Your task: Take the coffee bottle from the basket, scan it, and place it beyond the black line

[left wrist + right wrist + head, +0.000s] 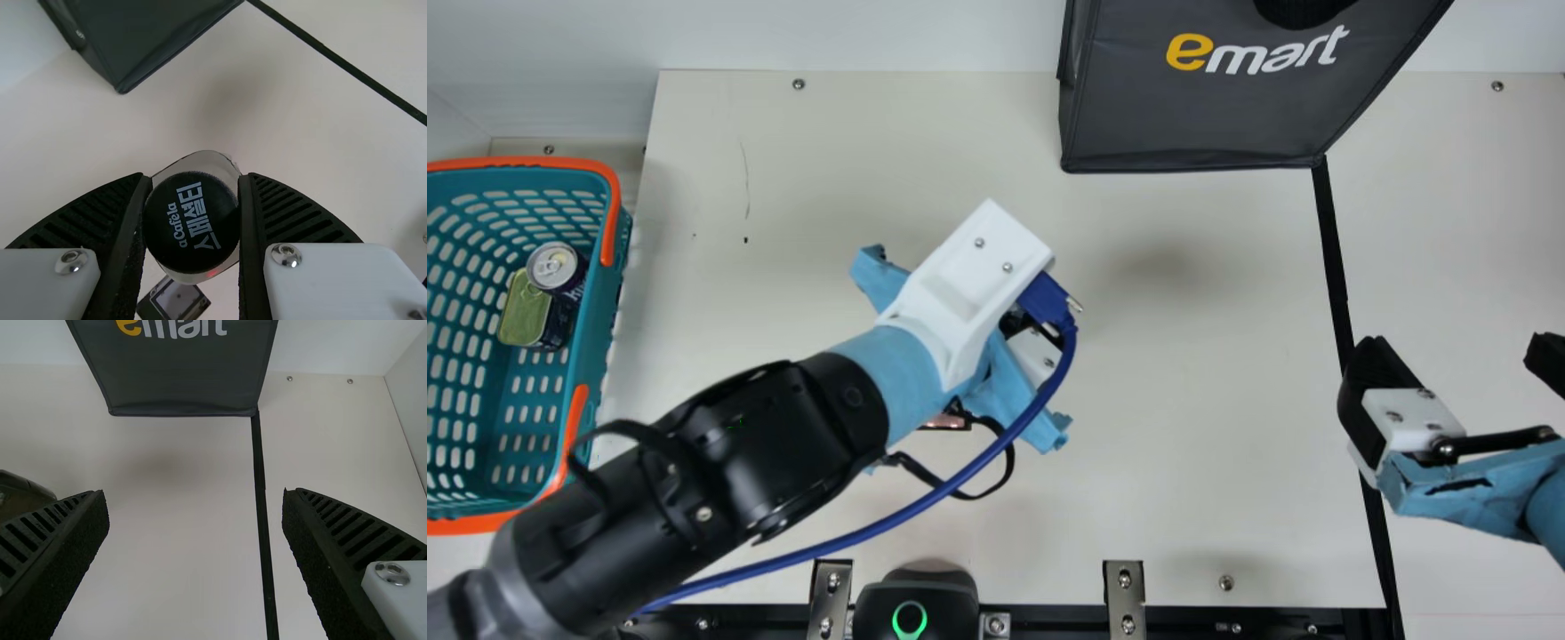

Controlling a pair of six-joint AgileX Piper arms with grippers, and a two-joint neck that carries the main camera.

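Coffee bottle point(192, 223), black-capped, is clamped between the ribbed fingers of the robot's left gripper point(1035, 356), above a small device with a pale window point(177, 300), on the basket point(605, 311) side of the black line point(1334, 258). The right gripper point(1458, 351) sits near that line, fingers apart.

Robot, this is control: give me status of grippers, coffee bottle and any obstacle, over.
Left gripper: jaws shut on coffee bottle. Right gripper: jaws open, above black line, possibly in the way.
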